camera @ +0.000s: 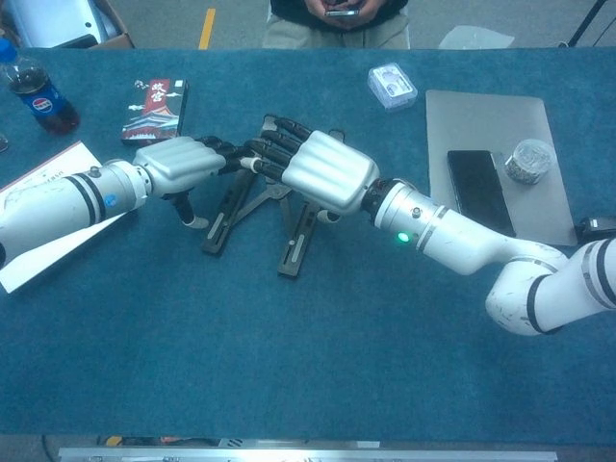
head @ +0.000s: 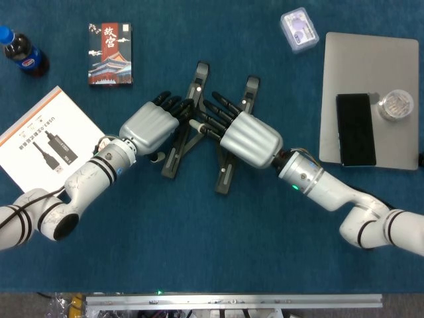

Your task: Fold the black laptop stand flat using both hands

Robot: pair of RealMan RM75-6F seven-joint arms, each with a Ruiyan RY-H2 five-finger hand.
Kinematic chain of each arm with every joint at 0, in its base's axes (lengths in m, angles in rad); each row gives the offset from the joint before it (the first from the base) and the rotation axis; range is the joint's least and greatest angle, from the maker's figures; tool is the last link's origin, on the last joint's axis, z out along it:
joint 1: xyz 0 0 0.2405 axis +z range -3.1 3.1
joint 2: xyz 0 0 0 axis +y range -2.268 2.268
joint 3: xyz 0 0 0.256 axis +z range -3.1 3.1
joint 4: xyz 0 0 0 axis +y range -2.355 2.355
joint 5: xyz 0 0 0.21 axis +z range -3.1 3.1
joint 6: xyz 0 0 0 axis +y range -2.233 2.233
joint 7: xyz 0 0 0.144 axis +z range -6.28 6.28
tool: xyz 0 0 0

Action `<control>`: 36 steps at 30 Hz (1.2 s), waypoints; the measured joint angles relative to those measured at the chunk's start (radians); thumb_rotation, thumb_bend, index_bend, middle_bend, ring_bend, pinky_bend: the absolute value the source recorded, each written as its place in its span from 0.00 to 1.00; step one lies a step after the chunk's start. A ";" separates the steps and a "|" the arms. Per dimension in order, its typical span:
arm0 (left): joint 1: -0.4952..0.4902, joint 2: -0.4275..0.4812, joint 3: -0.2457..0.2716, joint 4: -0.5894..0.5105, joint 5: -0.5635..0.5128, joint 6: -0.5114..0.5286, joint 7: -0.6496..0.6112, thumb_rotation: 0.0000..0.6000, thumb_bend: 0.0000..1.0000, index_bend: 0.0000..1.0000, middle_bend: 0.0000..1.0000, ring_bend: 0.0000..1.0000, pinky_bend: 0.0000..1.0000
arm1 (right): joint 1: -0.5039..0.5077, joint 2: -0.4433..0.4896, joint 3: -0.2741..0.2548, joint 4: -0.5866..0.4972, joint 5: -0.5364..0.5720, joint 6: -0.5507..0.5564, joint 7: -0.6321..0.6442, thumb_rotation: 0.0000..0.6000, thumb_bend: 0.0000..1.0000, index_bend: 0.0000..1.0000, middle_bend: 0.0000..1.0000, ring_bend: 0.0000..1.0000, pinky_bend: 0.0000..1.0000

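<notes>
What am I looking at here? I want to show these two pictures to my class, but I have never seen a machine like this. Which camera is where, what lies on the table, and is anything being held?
These are two robot arms with human-like hands, steered by a person. One picture looks straight down from the robot's head; the other looks forward from its chest. On the blue table lies a black laptop stand, spread open. The left hand and right hand are both laid over it, fingers extended; neither clearly grips it yet. Around it lie a cola bottle, a card box, a printed leaflet, a clear plastic box, and a closed laptop carrying a phone and a small round jar.
</notes>
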 measured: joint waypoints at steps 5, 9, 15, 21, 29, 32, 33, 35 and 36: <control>0.002 0.002 -0.005 -0.010 -0.005 -0.006 0.003 1.00 0.20 0.09 0.00 0.00 0.00 | 0.001 -0.009 0.003 0.018 0.001 0.003 0.016 1.00 0.00 0.00 0.00 0.00 0.00; 0.004 0.000 -0.007 -0.013 -0.008 -0.011 0.009 1.00 0.20 0.09 0.00 0.00 0.00 | 0.002 -0.012 0.003 0.027 0.001 0.002 0.026 1.00 0.00 0.00 0.00 0.00 0.00; 0.008 -0.003 -0.010 -0.022 -0.012 -0.012 0.015 1.00 0.20 0.09 0.00 0.00 0.00 | 0.005 -0.027 0.012 0.043 0.007 0.005 0.028 1.00 0.00 0.00 0.00 0.00 0.00; 0.010 0.002 -0.010 -0.035 -0.014 -0.015 0.025 1.00 0.20 0.06 0.00 0.00 0.00 | 0.010 -0.043 0.018 0.063 0.011 0.002 0.034 1.00 0.00 0.00 0.00 0.00 0.00; 0.017 0.009 -0.010 -0.053 -0.031 -0.031 0.016 0.99 0.20 0.00 0.00 0.00 0.00 | 0.015 -0.059 0.019 0.089 0.012 0.004 0.051 1.00 0.00 0.00 0.00 0.00 0.00; 0.019 0.013 -0.011 -0.062 -0.035 -0.035 0.013 0.99 0.20 0.00 0.00 0.00 0.00 | 0.017 -0.063 0.018 0.096 0.009 0.008 0.061 1.00 0.00 0.00 0.00 0.00 0.00; 0.019 0.015 -0.011 -0.065 -0.038 -0.037 0.012 0.99 0.20 0.00 0.00 0.00 0.00 | 0.018 -0.065 0.017 0.099 0.007 0.010 0.065 1.00 0.00 0.00 0.00 0.00 0.00; 0.019 0.018 -0.013 -0.072 -0.043 -0.042 0.009 0.99 0.20 0.00 0.00 0.00 0.00 | 0.020 -0.070 0.016 0.108 0.005 0.014 0.074 1.00 0.00 0.00 0.00 0.00 0.00; 0.019 0.021 -0.013 -0.077 -0.048 -0.046 0.006 0.99 0.20 0.00 0.00 0.00 0.00 | 0.020 -0.073 0.016 0.112 0.004 0.016 0.076 1.00 0.00 0.00 0.00 0.00 0.00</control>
